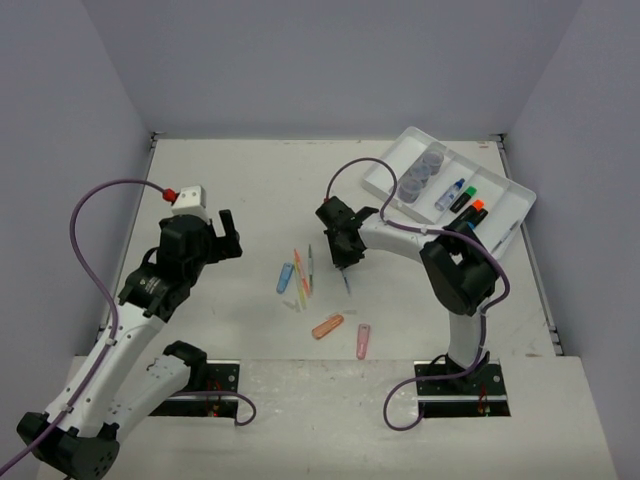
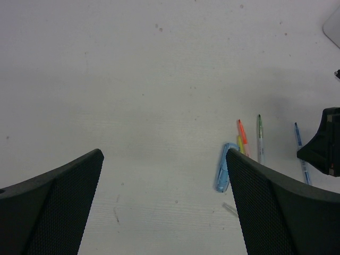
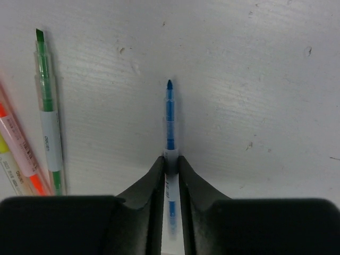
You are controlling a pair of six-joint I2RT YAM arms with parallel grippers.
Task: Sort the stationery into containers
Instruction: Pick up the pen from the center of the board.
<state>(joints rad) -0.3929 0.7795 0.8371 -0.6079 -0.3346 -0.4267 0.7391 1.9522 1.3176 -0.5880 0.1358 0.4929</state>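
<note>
My right gripper [image 1: 343,262] is shut on a thin blue pen [image 1: 347,282] low over the table; in the right wrist view the jaws [image 3: 170,162] pinch the pen [image 3: 169,114] at its white band. Beside it lie a green pen [image 3: 47,117] and an orange pen [image 3: 18,154]. On the table lie a blue capsule [image 1: 285,277], an orange capsule [image 1: 327,326] and a pink capsule [image 1: 363,341]. The white tray [image 1: 505,180] at the back right holds grey-blue pots [image 1: 422,172] and highlighters [image 1: 462,200]. My left gripper [image 1: 226,240] is open and empty, left of the blue capsule [image 2: 223,169].
Grey walls enclose the table on three sides. A thin pen [image 1: 505,238] lies at the tray's near right edge. In the left wrist view the orange pen [image 2: 243,135], green pen [image 2: 260,139] and blue pen [image 2: 300,151] lie to the right, with the right gripper [image 2: 324,143] beyond them.
</note>
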